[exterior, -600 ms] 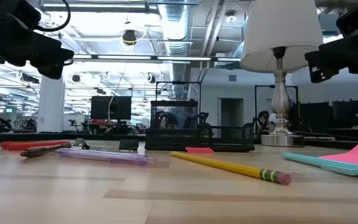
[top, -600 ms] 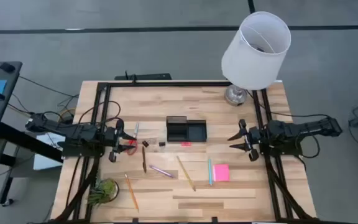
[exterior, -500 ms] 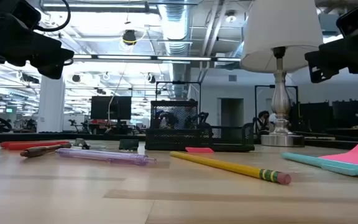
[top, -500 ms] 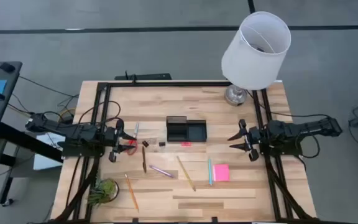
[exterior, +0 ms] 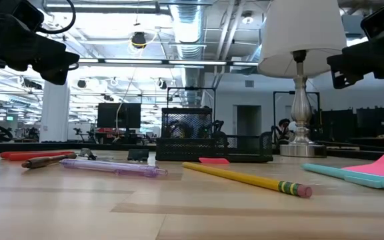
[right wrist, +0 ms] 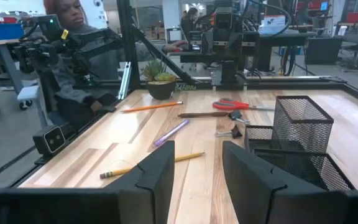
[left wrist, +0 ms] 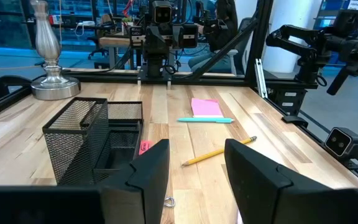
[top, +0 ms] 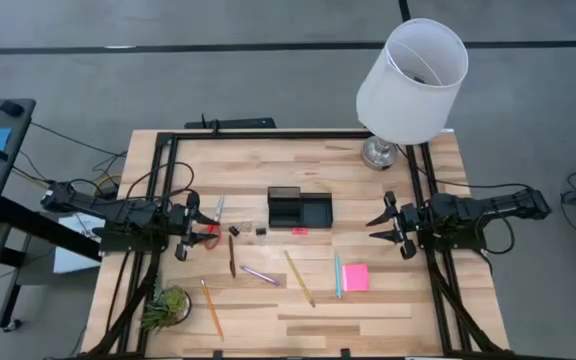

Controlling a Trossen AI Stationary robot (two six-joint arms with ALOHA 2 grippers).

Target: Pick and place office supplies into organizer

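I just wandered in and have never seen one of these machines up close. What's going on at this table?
Nothing is being handled yet. The left gripper and right gripper hover open and empty at opposite sides of the table. The black mesh organizer sits mid-table between them. Pens and pencils, such as a yellow pencil and a teal pen, red-handled scissors and a pink sticky pad lie loose on the wood around it.
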